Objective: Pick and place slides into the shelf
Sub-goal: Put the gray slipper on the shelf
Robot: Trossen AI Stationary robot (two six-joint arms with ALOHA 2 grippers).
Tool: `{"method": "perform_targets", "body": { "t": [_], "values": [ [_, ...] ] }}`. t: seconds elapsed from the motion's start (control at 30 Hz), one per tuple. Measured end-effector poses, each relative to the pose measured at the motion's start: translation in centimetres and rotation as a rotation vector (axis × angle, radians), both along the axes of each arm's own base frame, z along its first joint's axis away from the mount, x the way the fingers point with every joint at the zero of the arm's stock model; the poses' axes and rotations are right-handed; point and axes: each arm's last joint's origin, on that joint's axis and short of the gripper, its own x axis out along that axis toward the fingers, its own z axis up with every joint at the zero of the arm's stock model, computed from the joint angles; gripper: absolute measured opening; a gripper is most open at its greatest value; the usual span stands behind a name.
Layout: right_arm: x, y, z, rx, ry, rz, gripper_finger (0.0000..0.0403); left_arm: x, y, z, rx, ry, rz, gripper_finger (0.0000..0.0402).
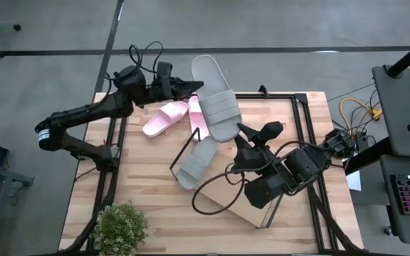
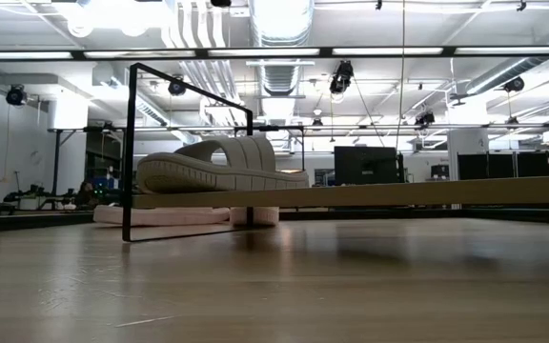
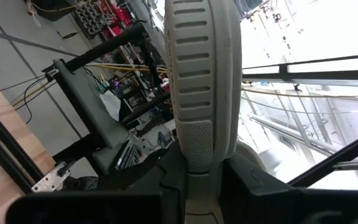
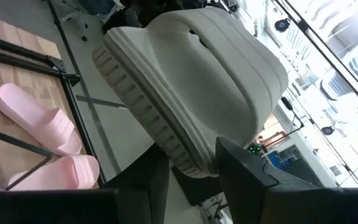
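One grey slide (image 1: 214,99) hangs in the air over the table's far middle, held by my left gripper alone. My left gripper (image 1: 199,87) is shut on its left side and my right gripper (image 1: 242,131) is part open at its near end. A second grey slide (image 1: 196,162) lies sole down on the shelf (image 1: 246,212), near the wire frame (image 2: 189,143) at one end. Two pink slides (image 1: 164,119) lie on the table beyond it. My left gripper pinches the raised slide's ribbed sole edge (image 3: 199,140) between its two fingers. It comes in about level from the table's left, across the slide. The slide is clear of the table. My right gripper is at the sole rim (image 4: 188,158) at the slide's near end, beside the strap (image 4: 229,68). It reaches in about level from the right near side, and the slide extends away from it.
A potted plant (image 1: 119,226) stands at the table's near left corner. Dark cables (image 1: 212,195) loop beside my right arm over the shelf. A black metal frame (image 1: 301,107) runs along the table's edges.
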Motion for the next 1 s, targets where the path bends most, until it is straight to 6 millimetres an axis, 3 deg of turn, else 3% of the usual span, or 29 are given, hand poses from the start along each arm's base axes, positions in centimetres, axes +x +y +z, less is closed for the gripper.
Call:
{"method": "perform_targets", "body": {
  "t": [0.37,0.73,1.0],
  "values": [
    [-0.7,0.4,0.4,0.008,-0.022,0.016,0.0158,-1.2,2.0,0.3,0.002,-0.01,0.078,0.0035],
    [-1.6,-0.3,1.5,-0.041,-0.104,-0.054,0.0155,-1.2,2.2,0.1,-0.011,0.002,0.05,0.0035],
    [0.1,-1.8,1.9,0.0,-0.08,-0.069,0.0159,-1.0,2.1,0.0,-0.011,0.007,0.035,0.0035]
  ]
}}
